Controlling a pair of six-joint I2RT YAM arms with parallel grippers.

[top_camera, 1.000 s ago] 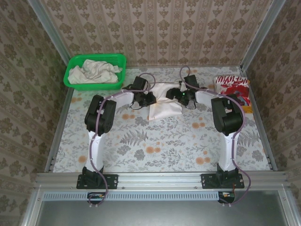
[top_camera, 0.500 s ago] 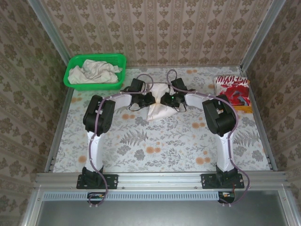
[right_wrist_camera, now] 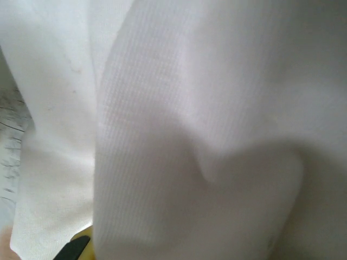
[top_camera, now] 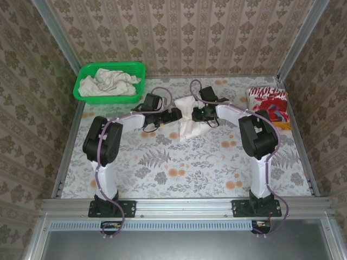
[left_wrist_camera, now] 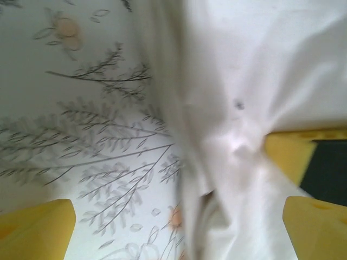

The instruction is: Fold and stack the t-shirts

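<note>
T-shirt [top_camera: 187, 127], off-white, lies bunched into a narrow, creased heap on the tabletop [top_camera: 179, 173], at mid-width and toward the far edge. Both arms reach inward to it from opposite sides.

The left gripper [top_camera: 174, 113] sits at the left side of the T-shirt. In the left wrist view its yellow fingers [left_wrist_camera: 38, 227] stand wide apart, one at each lower corner. A fold of the cloth runs down between them, but neither finger presses on it, so nothing is gripped. Bare printed tabletop shows to the left of the fold. A further yellow part [left_wrist_camera: 286, 154], with a black part beside it, shows past the cloth on the right; what it belongs to cannot be told.

The right gripper [top_camera: 199, 115] sits against the right side of the T-shirt. In the right wrist view ribbed off-white cloth lies close over the lens and covers the fingers, apart from a small yellow-and-black tip at the lower edge. The jaws are closed on the cloth.

The basket [top_camera: 81, 92], green mesh, stands in the far left corner of the tabletop. A crumpled T-shirt [top_camera: 107, 84], off-white, lies in it.

The red-and-white T-shirt [top_camera: 267, 100] lies folded at the right edge, near the far right corner, well apart from the heap.
</note>
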